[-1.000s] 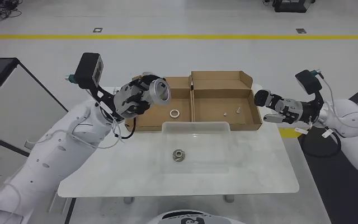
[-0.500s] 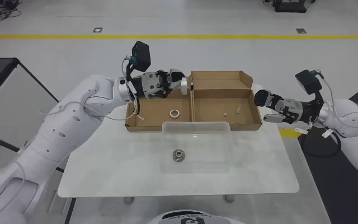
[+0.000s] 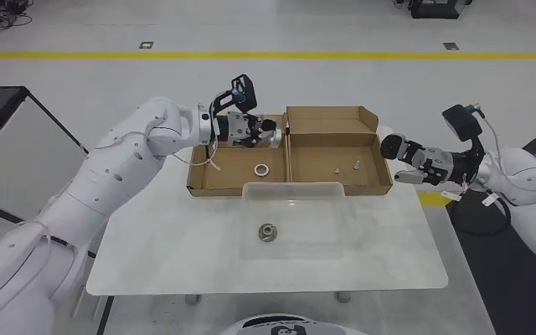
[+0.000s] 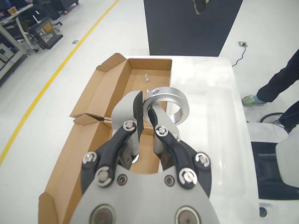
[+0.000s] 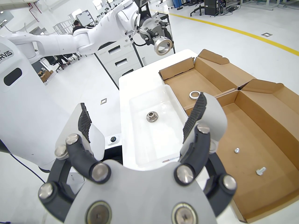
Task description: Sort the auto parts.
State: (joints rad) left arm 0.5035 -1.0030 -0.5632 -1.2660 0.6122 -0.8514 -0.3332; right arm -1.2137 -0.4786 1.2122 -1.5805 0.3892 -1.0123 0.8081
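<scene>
Ring collar (image 4: 164,103): bright machined metal, thick-walled, with one threaded hole drilled through its rim. It is clamped by its wall in the left end effector (image 4: 144,104), one pad outside and one inside the bore.

Positions are referenced to the clear tray (image 3: 327,194) at the middle of the table (image 3: 167,251).

- Held ring collar: in the air beyond the tray, over the left cardboard box (image 3: 219,172). Whether it hangs above the box floor or its far wall cannot be fixed from the top view.
- Left cardboard box: touching the tray's far edge. Contents: one smaller metal ring (image 3: 261,169), lying flat.
- Right cardboard box (image 3: 373,159): also against the tray's far edge, side by side with the left box. Contents: two small fasteners, apparently one bolt (image 5: 261,171) and one nut (image 5: 236,150), apart from each other.
- Tray contents: one flanged metal hub (image 3: 266,230), sitting flat.
- Right end effector (image 3: 392,161): off the tray's far right corner, just outside the right box's end wall, fingers spread apart and holding nothing.

Count: two rings, one hub, two fasteners, two boxes, one tray.
</scene>
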